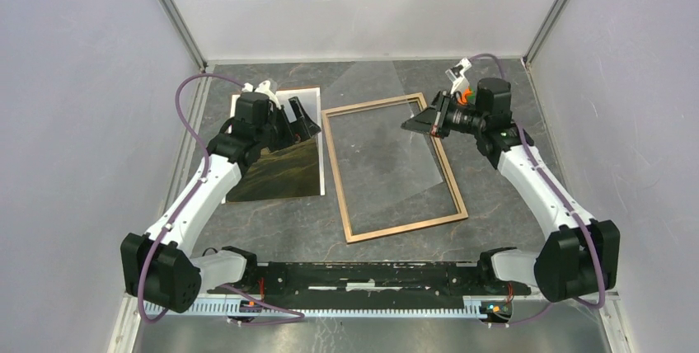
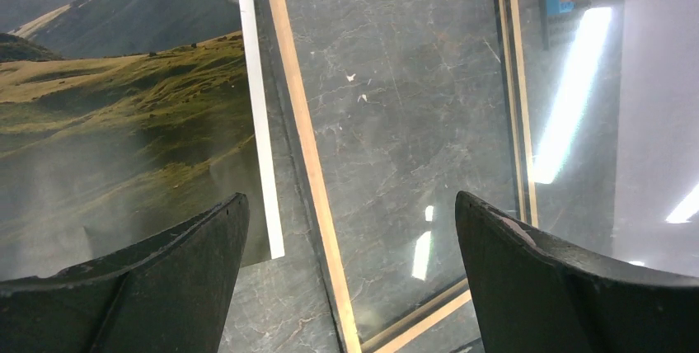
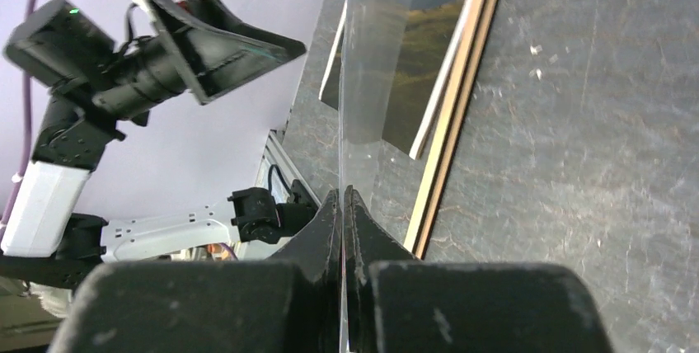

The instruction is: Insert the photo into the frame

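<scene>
Wood-brown frame (image 1: 405,228) lies flat mid-picture, long axis running near to far, table showing through. Photo (image 1: 280,173) sits just left of it, same way up. Left gripper (image 1: 298,120) hovers right over the photo, spread wide, so it's the nearer arm. Right gripper (image 3: 344,196) is pinching a clear sheet (image 3: 371,64) above the frame's upper right. No readable labels anywhere.

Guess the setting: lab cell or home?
Probably an enclosed lab test cell: plain pale walls with metal corner posts, a dark marbled table, a black base rail carrying two robot arms.
</scene>
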### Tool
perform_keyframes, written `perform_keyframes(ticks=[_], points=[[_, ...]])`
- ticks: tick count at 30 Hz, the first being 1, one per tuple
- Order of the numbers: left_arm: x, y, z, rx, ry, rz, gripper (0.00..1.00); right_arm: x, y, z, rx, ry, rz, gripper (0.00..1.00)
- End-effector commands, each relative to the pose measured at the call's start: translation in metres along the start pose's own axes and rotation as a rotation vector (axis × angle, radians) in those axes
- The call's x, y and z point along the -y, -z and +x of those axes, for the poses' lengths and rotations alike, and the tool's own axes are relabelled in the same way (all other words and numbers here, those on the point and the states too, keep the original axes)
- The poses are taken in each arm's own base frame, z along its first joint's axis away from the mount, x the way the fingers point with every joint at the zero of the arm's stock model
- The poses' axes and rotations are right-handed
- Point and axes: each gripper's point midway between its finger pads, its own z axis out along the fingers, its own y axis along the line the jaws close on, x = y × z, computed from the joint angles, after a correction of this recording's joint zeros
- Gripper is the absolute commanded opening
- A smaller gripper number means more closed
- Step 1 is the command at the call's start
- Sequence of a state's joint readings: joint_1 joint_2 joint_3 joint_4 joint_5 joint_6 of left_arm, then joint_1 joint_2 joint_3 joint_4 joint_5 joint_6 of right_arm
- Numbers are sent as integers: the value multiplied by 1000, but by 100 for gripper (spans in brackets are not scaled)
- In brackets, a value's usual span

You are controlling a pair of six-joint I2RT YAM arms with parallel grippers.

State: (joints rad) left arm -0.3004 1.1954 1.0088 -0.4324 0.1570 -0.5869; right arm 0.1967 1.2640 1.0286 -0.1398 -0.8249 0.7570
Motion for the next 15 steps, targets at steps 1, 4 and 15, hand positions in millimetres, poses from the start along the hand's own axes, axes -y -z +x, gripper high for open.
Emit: perform_keyframes(ticks=[1, 4, 15], points=[[0, 9, -10, 40, -54, -5, 100, 25, -14, 5, 20, -36, 1, 0], [-2, 10, -8, 40, -61, -7, 100, 58, -19, 18, -21, -53, 33, 0], [-6, 1, -2, 18, -59, -9, 100, 141, 5, 49, -56, -107, 97, 0]])
